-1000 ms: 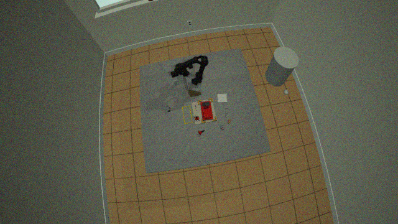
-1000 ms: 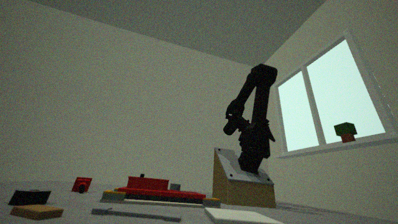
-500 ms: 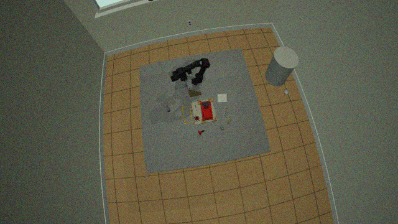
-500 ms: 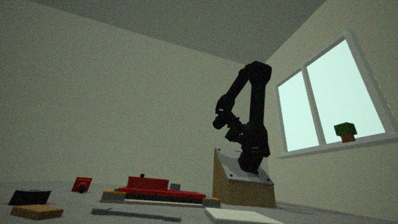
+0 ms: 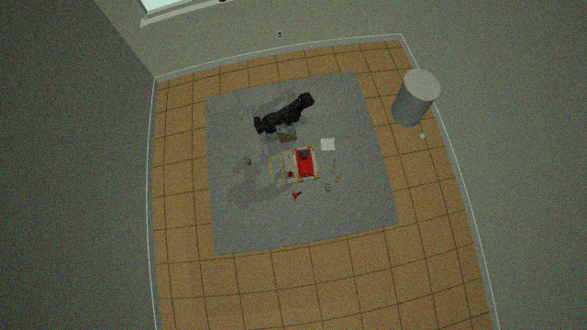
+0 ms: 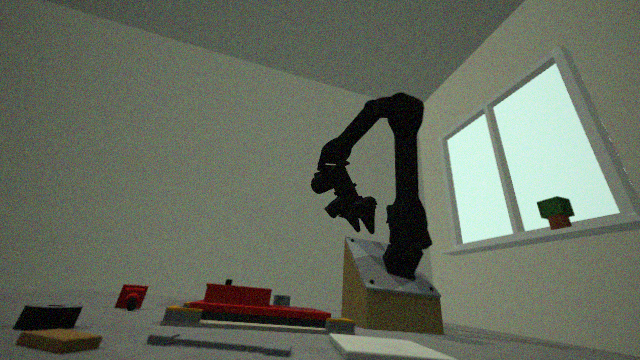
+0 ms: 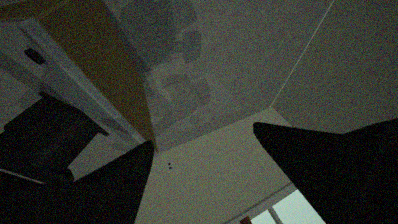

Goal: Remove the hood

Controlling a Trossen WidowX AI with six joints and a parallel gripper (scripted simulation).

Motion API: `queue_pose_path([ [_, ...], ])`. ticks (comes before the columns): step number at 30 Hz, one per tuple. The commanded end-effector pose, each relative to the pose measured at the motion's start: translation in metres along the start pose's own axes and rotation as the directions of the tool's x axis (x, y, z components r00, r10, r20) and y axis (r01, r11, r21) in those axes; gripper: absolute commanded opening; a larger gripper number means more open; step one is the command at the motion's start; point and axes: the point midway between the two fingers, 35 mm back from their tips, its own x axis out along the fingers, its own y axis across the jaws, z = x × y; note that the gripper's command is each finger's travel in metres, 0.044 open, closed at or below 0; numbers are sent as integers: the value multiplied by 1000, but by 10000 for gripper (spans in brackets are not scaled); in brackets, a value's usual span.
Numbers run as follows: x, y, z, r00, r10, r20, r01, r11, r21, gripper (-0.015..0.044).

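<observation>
The red toy car [image 5: 305,165] [image 6: 237,296] sits on a pale board, with a dark patch at its end nearer the arm's base. A small grey block [image 6: 281,300] stands up at that end. I cannot tell the hood's outline from the rest of the red body. The marked area is a yellow outline [image 5: 271,169] on the far side of the board, with nothing clearly lying in it. My gripper [image 6: 365,231] [image 7: 204,136] is open and empty, high beside the arm's wedge base and well away from the car.
The wooden wedge base [image 5: 287,137] [image 6: 400,311] stands near the car. A white plate [image 5: 327,144] [image 6: 390,346], a grey rod [image 5: 334,164] [image 6: 220,345], a tan block [image 5: 338,178] [image 6: 59,340] and a red piece [image 5: 295,195] [image 6: 131,294] lie around the car.
</observation>
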Motion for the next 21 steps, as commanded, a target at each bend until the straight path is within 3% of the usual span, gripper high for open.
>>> queue_pose_path([
  [1, -15, 0, 28, 997, -44, 64, 43, 999, 28, 440],
  [11, -57, 20, 110, 959, -96, 265, 74, 993, 92, 440],
  [21, -95, 71, 189, 894, -47, 446, 10, 996, 85, 440],
])
